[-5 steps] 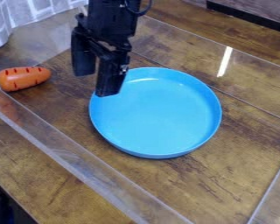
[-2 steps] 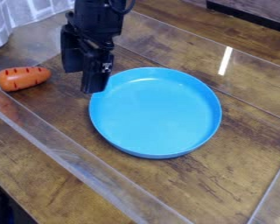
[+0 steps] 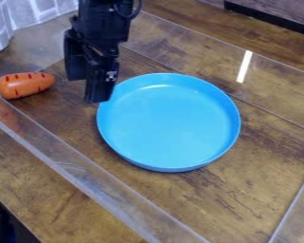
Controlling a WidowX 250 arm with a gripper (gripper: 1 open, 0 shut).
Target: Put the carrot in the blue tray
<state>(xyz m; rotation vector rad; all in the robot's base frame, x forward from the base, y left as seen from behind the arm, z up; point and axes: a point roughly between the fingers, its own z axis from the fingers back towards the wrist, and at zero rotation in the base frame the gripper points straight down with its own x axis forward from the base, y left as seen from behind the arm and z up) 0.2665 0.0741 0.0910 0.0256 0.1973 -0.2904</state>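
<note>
The carrot (image 3: 24,84) lies on its side on the wooden table (image 3: 66,180) at about nine o'clock in the frame, close to the left edge, its orange body with dark cross lines pointing right and its pale green top toward the edge. It rests on the tabletop, well outside the blue tray (image 3: 169,121), which sits a little right of centre and holds nothing.

The gripper (image 3: 88,84) hangs from the black arm at about eleven o'clock, pointing nearly straight down, between carrot and tray. Its two dark fingers are spread apart with nothing between them, so it is open and empty. It stands just off the tray's left rim at about ten o'clock from the tray's centre, and the carrot lies to its left, near but clearly apart from it.

As a judgement, the task is at its opening stage: nothing is grasped, and the carrot has not been lifted. What remains is nearly all of it: bringing the open fingers over the carrot, lowering them around its stubby body, closing, lifting, carrying it rightward over the rim and letting go inside the dish
</note>
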